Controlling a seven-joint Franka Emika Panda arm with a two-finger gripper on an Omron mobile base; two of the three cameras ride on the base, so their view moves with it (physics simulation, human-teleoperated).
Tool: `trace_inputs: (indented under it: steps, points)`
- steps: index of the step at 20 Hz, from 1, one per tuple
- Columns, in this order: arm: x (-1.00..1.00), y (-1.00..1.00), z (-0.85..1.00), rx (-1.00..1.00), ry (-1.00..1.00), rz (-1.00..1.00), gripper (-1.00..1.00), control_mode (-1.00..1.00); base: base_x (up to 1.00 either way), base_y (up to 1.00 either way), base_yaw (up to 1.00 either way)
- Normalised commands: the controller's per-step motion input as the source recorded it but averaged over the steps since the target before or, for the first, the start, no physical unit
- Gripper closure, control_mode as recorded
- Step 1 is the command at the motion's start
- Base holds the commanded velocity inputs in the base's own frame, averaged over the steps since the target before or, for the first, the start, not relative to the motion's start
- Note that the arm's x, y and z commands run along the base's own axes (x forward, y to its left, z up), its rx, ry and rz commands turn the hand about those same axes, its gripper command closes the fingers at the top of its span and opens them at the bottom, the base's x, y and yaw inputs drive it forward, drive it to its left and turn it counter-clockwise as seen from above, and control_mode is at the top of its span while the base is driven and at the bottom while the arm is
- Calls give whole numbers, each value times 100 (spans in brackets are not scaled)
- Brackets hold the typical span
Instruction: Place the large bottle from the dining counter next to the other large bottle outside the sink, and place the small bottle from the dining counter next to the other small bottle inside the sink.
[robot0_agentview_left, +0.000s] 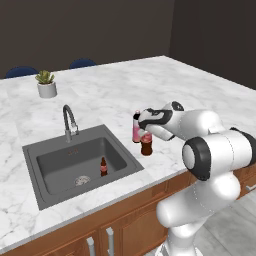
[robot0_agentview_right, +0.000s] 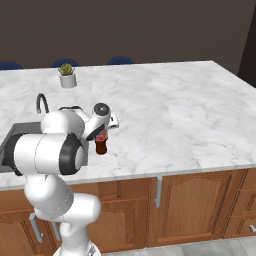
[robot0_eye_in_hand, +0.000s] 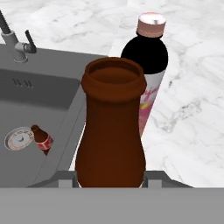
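gripper (robot0_eye_in_hand: 111, 178) clamped on large bottle (robot0_eye_in_hand: 111, 131) | beside other large bottle (robot0_eye_in_hand: 148, 78) | on dining counter (robot0_agentview_left: 200, 95)

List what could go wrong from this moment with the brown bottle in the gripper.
1. The gripper holds the large bottle very close beside the other large bottle; a sideways nudge or a wide release might topple the pink-labelled one.
2. Both stand near the rim of the sink, so a fallen bottle could roll into the basin, where a small brown bottle stands.
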Motion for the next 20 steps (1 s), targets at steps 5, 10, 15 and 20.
trace_inputs:
  steps: [5,10,15,20]
  points:
    - [-34,0,-7,0,-3,0,100,-100,0,0,0]
    - [-18,0,-5,0,-1,0,100,-100,0,0,0]
    - [-2,0,-8,0,0,0,100,-100,0,0,0]
    - [-3,0,-9,0,-1,0,100,-100,0,0,0]
